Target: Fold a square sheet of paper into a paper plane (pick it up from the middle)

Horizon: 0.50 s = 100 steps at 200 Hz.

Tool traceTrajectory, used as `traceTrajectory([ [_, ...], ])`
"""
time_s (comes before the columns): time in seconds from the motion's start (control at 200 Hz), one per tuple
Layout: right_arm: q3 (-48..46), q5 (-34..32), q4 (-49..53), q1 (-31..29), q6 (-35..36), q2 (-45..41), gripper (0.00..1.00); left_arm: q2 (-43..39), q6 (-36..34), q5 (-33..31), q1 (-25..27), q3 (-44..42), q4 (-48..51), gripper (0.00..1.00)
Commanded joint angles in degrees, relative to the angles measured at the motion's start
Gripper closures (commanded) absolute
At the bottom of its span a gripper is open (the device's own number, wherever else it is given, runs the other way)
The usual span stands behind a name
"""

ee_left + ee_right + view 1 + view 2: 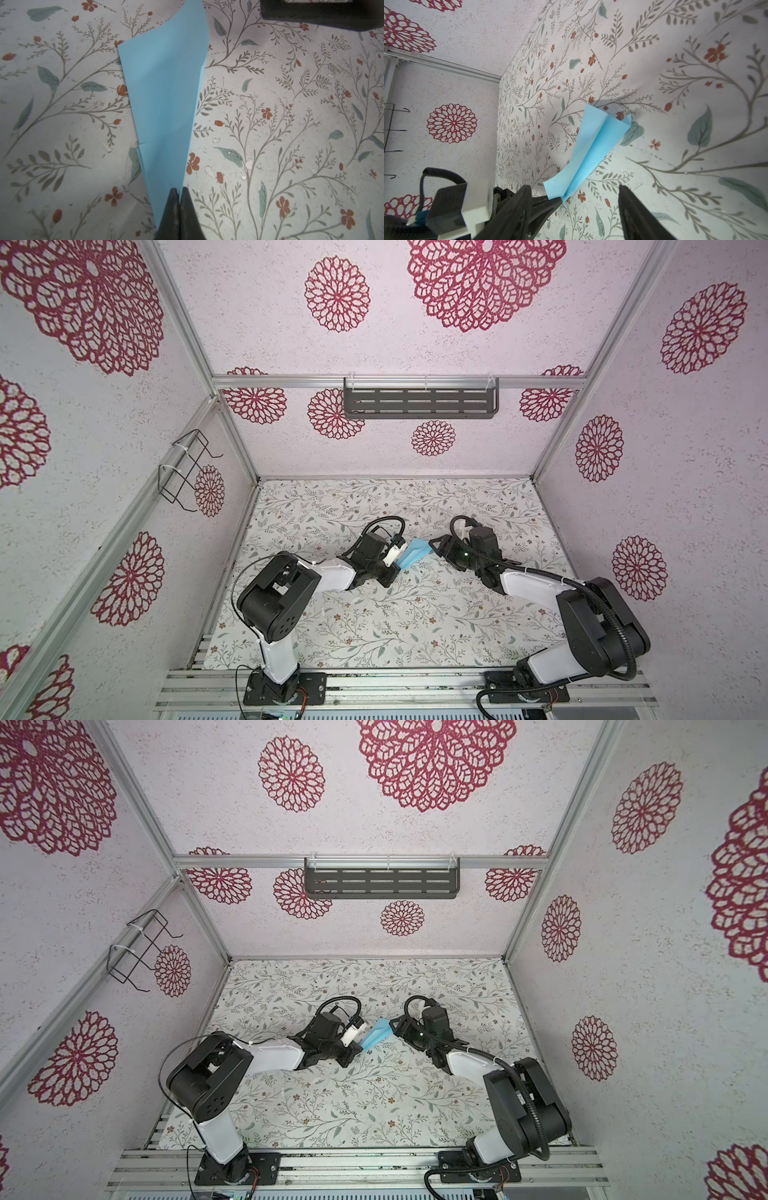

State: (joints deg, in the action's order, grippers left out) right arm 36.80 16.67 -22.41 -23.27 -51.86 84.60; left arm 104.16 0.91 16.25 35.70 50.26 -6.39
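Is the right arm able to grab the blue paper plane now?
Probably yes: the right gripper is open right beside the paper plane's wide end, nothing between; the left gripper pinches its tip.

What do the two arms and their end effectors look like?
Left arm and right arm: white link shells, black joint housings. Black ribbed cable conduit loops along the right arm. Left end effector and right end effector: black tapering fingers.
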Motion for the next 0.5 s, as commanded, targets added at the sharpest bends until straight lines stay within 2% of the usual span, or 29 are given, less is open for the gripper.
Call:
traceTrajectory([
  [0.0,-0.87,-0.24,-5.2,0.39,4.72,-2.71,0.29,0.84,-0.19,2.21,-0.55,2.21,4.44,1.0],
  [0.33,-2.98,1.93,-9.16,0.44,6.68,-2.65,0.28,3.5,1.78,3.91,-0.72,5.79,9.8,1.0],
  [0.495,-3.28,3.7,-10.47,0.43,6.42,-1.66,0.28,4.41,5.53,4.05,-1.92,6.67,10.59,1.0],
])
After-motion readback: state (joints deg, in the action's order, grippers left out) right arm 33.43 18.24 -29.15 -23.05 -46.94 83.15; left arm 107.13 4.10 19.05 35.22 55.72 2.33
